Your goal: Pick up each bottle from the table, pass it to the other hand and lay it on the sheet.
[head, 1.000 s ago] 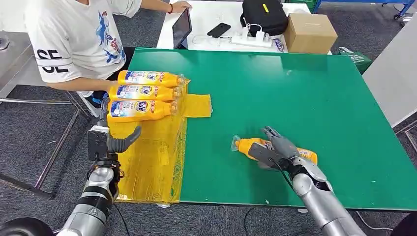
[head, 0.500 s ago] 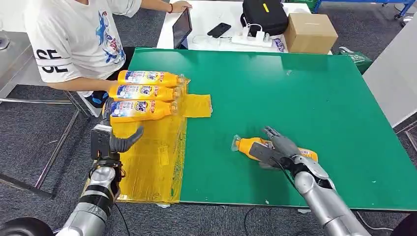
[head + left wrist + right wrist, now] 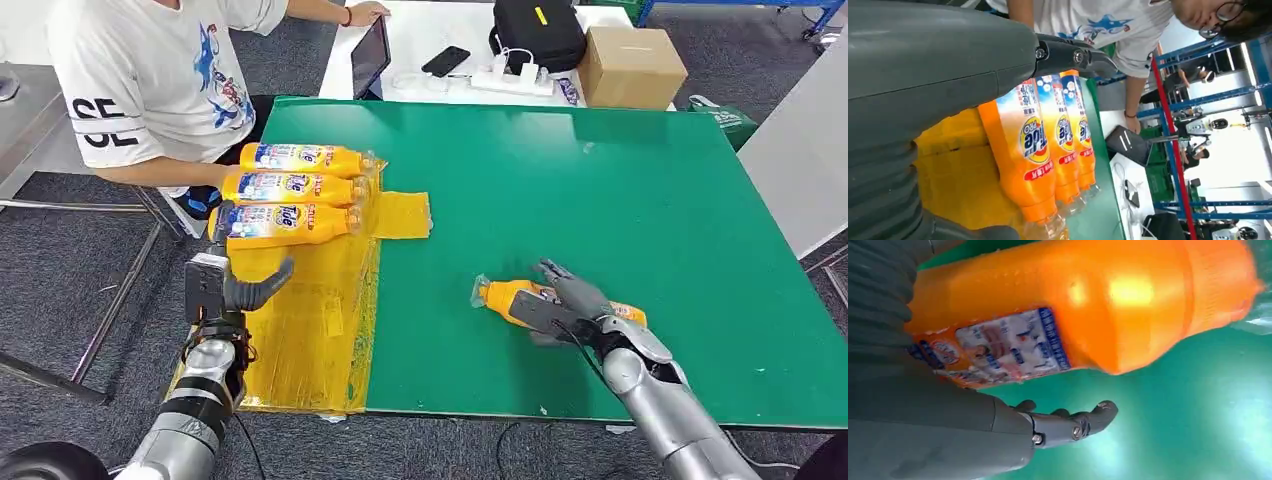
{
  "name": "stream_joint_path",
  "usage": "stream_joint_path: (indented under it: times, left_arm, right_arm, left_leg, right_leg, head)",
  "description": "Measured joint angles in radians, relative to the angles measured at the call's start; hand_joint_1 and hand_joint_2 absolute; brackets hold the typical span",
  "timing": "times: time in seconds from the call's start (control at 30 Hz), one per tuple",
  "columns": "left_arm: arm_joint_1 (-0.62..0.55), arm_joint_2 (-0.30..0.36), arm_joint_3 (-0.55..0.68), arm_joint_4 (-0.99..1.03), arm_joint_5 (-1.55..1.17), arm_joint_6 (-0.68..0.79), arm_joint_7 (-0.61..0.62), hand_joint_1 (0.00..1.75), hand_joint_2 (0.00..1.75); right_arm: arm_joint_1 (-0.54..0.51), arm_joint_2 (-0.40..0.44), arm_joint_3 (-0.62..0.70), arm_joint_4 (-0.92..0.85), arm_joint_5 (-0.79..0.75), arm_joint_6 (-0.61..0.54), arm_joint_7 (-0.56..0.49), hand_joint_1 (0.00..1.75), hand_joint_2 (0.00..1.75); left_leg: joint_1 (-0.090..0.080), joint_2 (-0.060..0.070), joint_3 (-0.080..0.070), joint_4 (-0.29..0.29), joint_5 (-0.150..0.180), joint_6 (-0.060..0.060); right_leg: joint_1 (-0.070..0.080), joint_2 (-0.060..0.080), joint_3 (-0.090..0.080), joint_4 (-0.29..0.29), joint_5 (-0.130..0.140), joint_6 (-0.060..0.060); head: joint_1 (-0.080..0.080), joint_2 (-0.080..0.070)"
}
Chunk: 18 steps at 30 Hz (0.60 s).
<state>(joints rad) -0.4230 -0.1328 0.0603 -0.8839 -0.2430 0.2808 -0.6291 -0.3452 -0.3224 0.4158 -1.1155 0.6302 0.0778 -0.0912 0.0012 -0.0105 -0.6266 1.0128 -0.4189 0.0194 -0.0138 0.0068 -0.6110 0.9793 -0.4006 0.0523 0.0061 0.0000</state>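
Orange bottle (image 3: 520, 297) lies on its side on the green table (image 3: 600, 190), and my right hand (image 3: 565, 305) is over it with fingers open. I do not grip it. My left hand (image 3: 225, 285) holds nothing, its fingers apart, above the yellow sheet (image 3: 310, 330). Three more bottles (image 3: 295, 190) lie side by side on that sheet.
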Motion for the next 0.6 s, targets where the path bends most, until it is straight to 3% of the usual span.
stream_joint_path:
  times: [0.6]
  left_arm:
    - [0.001,-0.002,0.000,0.019,0.001,-0.011,0.011,0.00,1.75]
  right_arm:
    - [0.027,-0.076,0.030,-0.079,-0.010,0.025,0.043,0.00,1.75]
  left_leg:
    - [0.000,0.000,0.000,0.000,0.000,0.000]
  right_leg:
    - [0.000,0.000,-0.001,0.000,0.000,0.000]
  head:
    - [0.000,0.000]
